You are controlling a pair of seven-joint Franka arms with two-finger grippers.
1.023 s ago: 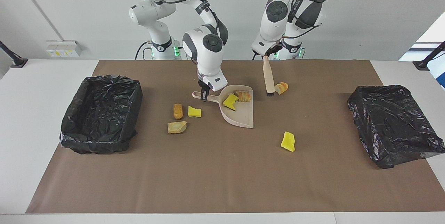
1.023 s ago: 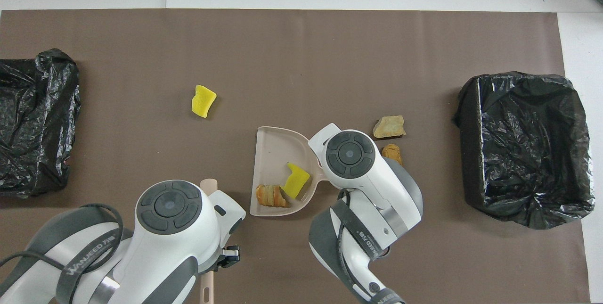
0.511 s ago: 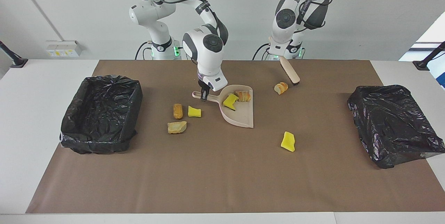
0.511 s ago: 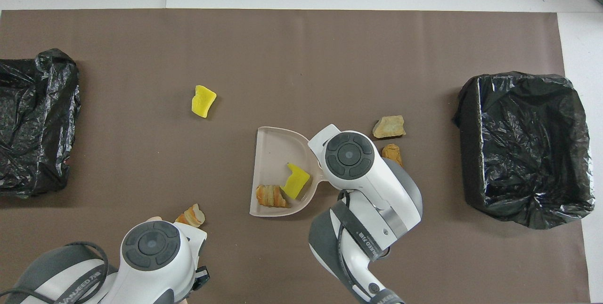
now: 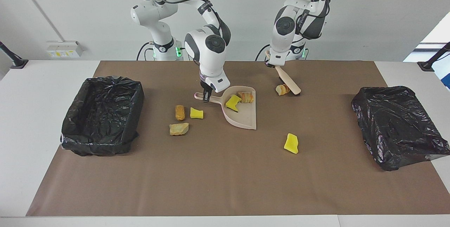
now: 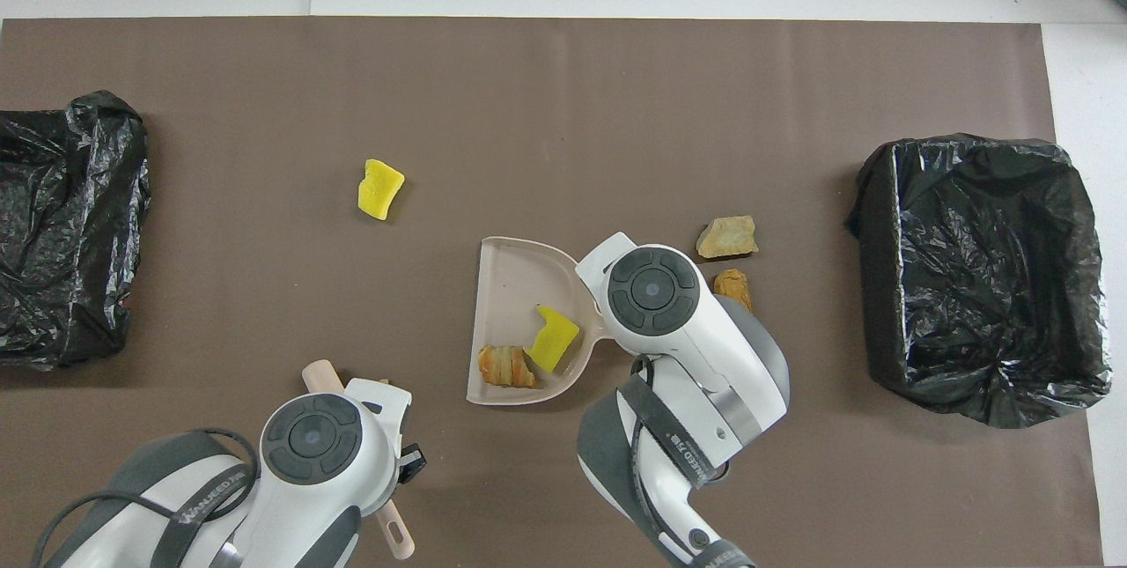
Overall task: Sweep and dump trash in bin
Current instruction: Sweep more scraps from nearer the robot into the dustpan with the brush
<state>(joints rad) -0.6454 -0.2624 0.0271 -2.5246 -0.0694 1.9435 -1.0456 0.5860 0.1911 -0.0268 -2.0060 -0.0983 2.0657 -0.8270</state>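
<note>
My right gripper [image 5: 206, 96] is shut on the handle of the beige dustpan [image 5: 246, 118], which lies flat on the mat. In the pan lie a yellow chunk [image 5: 232, 102] and a bread-like lump [image 5: 246, 97]. My left gripper [image 5: 271, 61] is shut on the brush [image 5: 286, 79], which slants down with its head on the mat. The head touches a bread lump [image 5: 282, 89] from the left arm's end. Loose trash: a yellow chunk [image 5: 291, 143], plus a brown lump [image 5: 180, 112], a yellow piece [image 5: 196, 113] and a tan lump [image 5: 179, 128] beside the pan's handle.
Black-lined bins stand at both ends of the brown mat: one [image 5: 102, 114] at the right arm's end, one [image 5: 400, 125] at the left arm's end. In the overhead view both wrists hide their fingers; the dustpan [image 6: 511, 286] and a lone yellow chunk [image 6: 379, 188] show.
My left arm lifted the brush from the pan side of the bread lump, swung it over, and set its head down on the lump's side toward the left arm's end. Right arm and dustpan stayed still.
</note>
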